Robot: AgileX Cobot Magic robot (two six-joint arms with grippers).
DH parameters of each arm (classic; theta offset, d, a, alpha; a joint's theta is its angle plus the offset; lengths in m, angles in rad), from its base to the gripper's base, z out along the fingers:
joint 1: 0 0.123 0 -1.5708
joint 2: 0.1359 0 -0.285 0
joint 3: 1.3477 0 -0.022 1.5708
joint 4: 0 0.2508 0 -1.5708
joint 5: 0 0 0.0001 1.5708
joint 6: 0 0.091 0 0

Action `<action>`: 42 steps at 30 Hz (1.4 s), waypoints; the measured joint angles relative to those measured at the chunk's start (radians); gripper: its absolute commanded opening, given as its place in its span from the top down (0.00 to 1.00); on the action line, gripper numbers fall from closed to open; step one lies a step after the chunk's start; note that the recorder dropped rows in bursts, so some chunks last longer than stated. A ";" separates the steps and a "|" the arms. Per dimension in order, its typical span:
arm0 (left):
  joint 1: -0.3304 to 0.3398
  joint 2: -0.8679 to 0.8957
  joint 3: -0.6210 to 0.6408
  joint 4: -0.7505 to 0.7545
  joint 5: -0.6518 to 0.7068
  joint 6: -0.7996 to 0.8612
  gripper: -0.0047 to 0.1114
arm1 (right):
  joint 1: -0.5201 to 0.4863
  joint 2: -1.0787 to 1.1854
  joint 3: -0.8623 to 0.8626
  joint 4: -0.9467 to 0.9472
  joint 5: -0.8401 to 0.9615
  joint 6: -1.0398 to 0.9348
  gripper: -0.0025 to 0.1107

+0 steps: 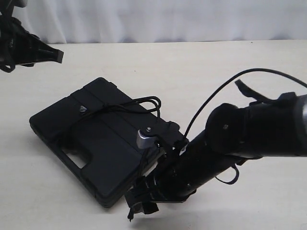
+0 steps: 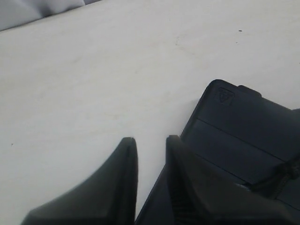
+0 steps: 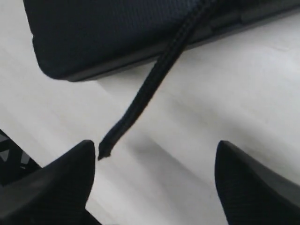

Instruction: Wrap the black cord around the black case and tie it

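The black case lies flat on the pale table. The black cord runs across its top, crosses near its middle and loops off the far right edge. My right gripper hangs at the case's near corner. In the right wrist view it stands wide open, with the cord's loose end dangling off the case edge; its tip is close beside one finger and nothing holds it. My left gripper hovers off the case's far left corner, its jaws a little apart with only table between them.
The right arm and its thin glossy cable reach over the table's right side, covering the case's right corner. A white curtain backs the table. Bare table lies left of and behind the case.
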 measured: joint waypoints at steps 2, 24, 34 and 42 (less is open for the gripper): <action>0.000 0.000 0.000 -0.008 -0.002 0.000 0.77 | 0.000 0.010 -0.001 0.081 -0.021 -0.072 0.38; 0.000 0.000 0.000 -0.014 -0.010 -0.002 0.77 | 0.000 0.082 -0.073 0.081 -0.018 -0.212 0.94; -0.020 0.052 0.000 -0.014 -0.031 0.044 0.78 | 0.000 -0.076 -0.222 -0.705 0.315 0.342 0.94; -0.076 0.126 0.000 -0.014 -0.055 0.178 0.78 | 0.000 -0.242 -0.379 -1.081 0.416 0.552 0.94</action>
